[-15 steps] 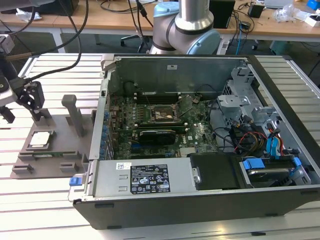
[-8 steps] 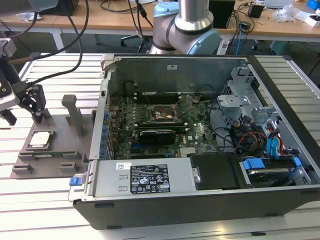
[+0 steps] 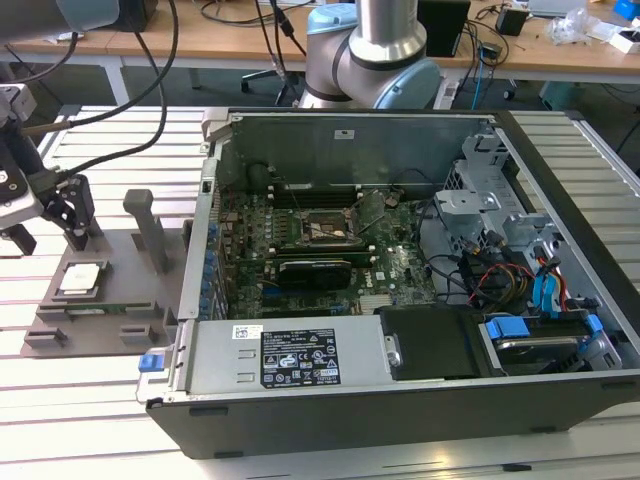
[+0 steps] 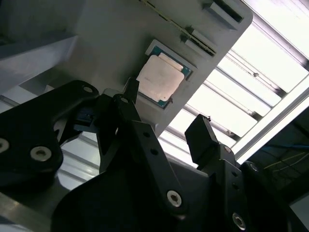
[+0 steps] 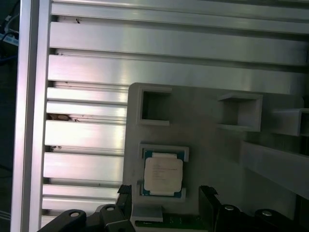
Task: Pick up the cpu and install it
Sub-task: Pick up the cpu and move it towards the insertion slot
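Note:
The cpu (image 3: 82,278) is a small square chip with a pale silvery top, lying flat in a recess of a grey holder plate (image 3: 120,250) at the exterior view's left. It also lies in its recess as cpu (image 4: 161,79) and cpu (image 5: 163,175) in both wrist views. My gripper (image 3: 48,230) hangs a little above it, open, with nothing between its black fingers. In both wrist views the chip lies beyond the fingertips, which don't touch it. The motherboard socket (image 3: 318,230) sits inside the open computer case.
The open computer case (image 3: 400,390) takes up the middle and the exterior view's right, with a black expansion card (image 3: 315,270) below the socket. Grey upright posts (image 3: 150,230) rise from the holder plate beside the gripper. Cables (image 3: 130,110) hang over the slatted aluminium table (image 3: 90,400).

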Action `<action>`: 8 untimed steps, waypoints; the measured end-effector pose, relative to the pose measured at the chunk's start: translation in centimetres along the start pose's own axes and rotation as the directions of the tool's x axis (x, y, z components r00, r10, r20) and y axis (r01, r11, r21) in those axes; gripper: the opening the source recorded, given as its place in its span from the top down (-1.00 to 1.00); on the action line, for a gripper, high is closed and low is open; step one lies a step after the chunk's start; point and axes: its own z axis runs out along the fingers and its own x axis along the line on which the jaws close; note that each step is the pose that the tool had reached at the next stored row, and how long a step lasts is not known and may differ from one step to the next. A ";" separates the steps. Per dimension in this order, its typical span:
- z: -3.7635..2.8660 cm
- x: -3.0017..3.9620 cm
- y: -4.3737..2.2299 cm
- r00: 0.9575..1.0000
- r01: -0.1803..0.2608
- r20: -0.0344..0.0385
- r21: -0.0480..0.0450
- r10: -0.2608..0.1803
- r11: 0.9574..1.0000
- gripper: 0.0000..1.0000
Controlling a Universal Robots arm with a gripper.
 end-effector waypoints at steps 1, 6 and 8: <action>0.10 0.00 0.00 1.000 0.000 0.000 0.000 0.000 1.000 -0.33; 0.45 0.01 0.01 1.000 0.000 0.000 0.000 0.000 1.000 -0.33; 0.62 0.01 0.01 1.000 0.000 0.000 0.000 0.000 1.000 -0.33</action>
